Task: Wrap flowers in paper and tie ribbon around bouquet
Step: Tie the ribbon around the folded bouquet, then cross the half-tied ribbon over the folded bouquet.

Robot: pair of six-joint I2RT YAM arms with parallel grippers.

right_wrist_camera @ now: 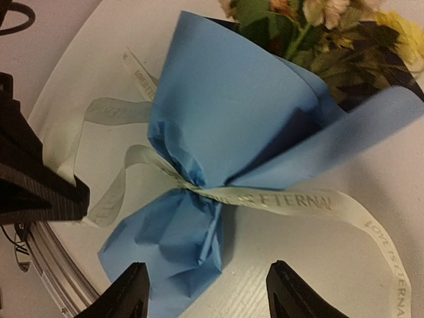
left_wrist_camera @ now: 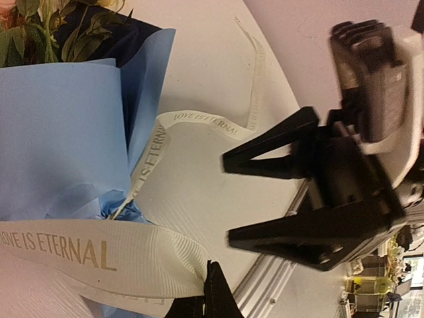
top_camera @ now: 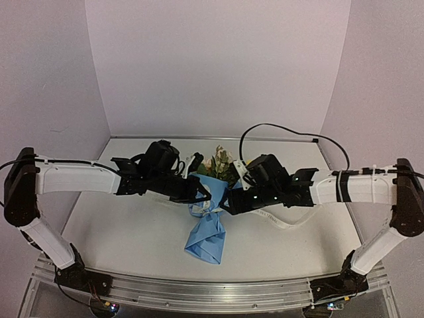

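Just ahead of your right jaws, open and empty, the bouquet [right_wrist_camera: 252, 99] lies on the worktop [right_wrist_camera: 265, 248], ribbon [right_wrist_camera: 278, 197] cinching its neck; left jaws pinch one end. Expect limp, slick ribbon and crushable paper [right_wrist_camera: 185, 252]: take the free tail.

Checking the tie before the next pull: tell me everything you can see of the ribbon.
The ribbon is off-white ribbed tape printed LOVE IS ETERNAL. It is drawn tight round the waist of the blue paper. One end is pinched in the shut left claw. The other tail trails loose over the table.
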